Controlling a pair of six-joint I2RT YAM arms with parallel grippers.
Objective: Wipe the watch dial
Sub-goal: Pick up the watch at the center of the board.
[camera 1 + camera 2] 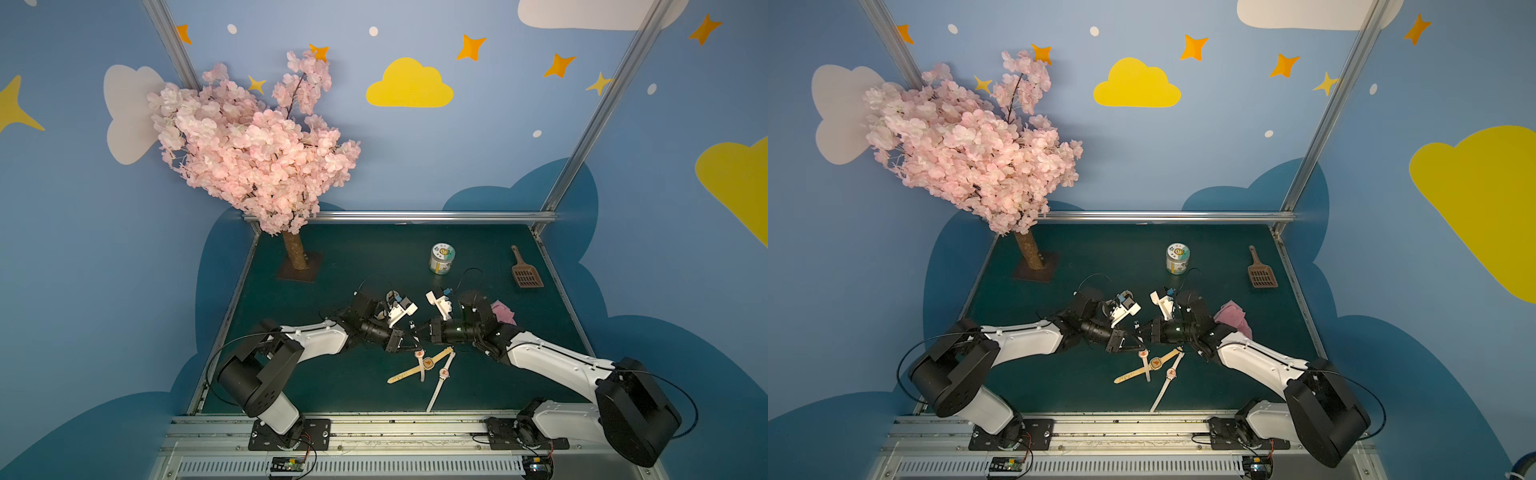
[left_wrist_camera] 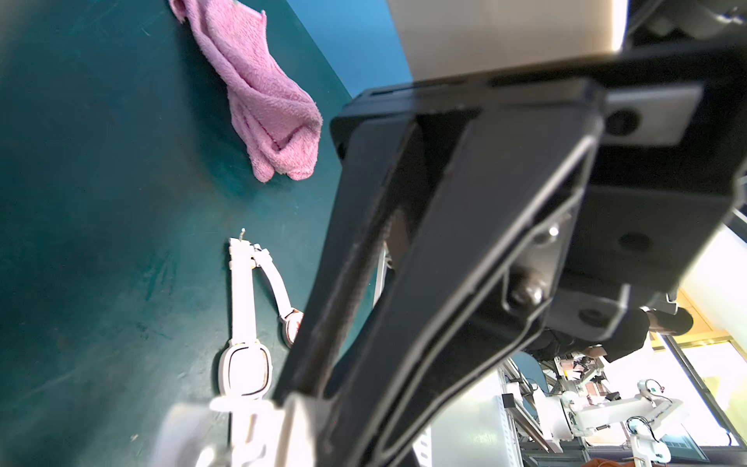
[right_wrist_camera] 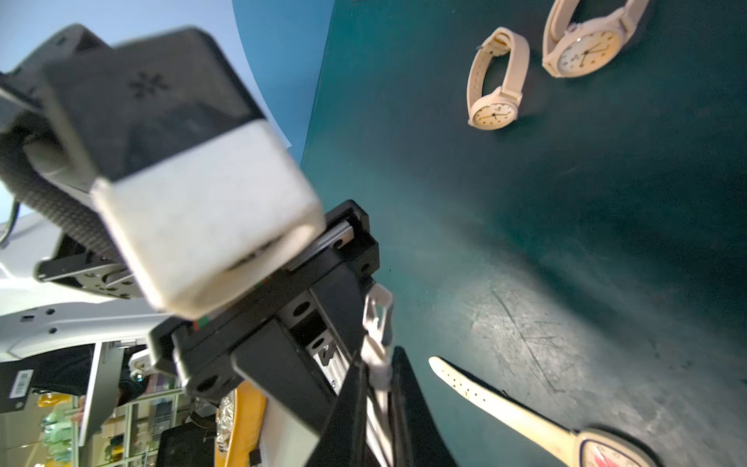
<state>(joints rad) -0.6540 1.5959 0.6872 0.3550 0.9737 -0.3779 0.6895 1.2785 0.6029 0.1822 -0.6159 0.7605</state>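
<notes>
my right pincer (image 3: 378, 360) is drawn tight on a white strap (image 3: 378, 311); the strap runs up between my fingers and its buckle end stands clear above them. which watch the strap belongs to i cannot tell. my left pincer (image 1: 415, 345) reaches in from the other side, almost tip to tip with the right one. its fingers are nearly together with a thin gap, and something white and blurred sits at their tips in the left wrist view; i cannot tell whether it is gripped

just on the near side of both pincers three watches lie bunched on the green table (image 1: 353, 257), dials up. the round watch (image 1: 419, 354) is nearest my left pincer, with a pale dial, an orange mark and a white strap. the tan watch (image 1: 428, 364) crosses it with an orange face. the long white watch (image 1: 443, 372) lies beside them, its strap running toward the front edge

in the right wrist view a cream watch (image 3: 495, 81) buckled into a loop and a larger cream watch (image 3: 582, 52) show pale dials with dark hands

the pink cloth (image 1: 505, 312) lies crumpled behind my right wrist, apart from the watches. farther back stand a jar (image 1: 441, 258), a brown scoop (image 1: 525, 274) and a blossom tree (image 1: 257, 145)
</notes>
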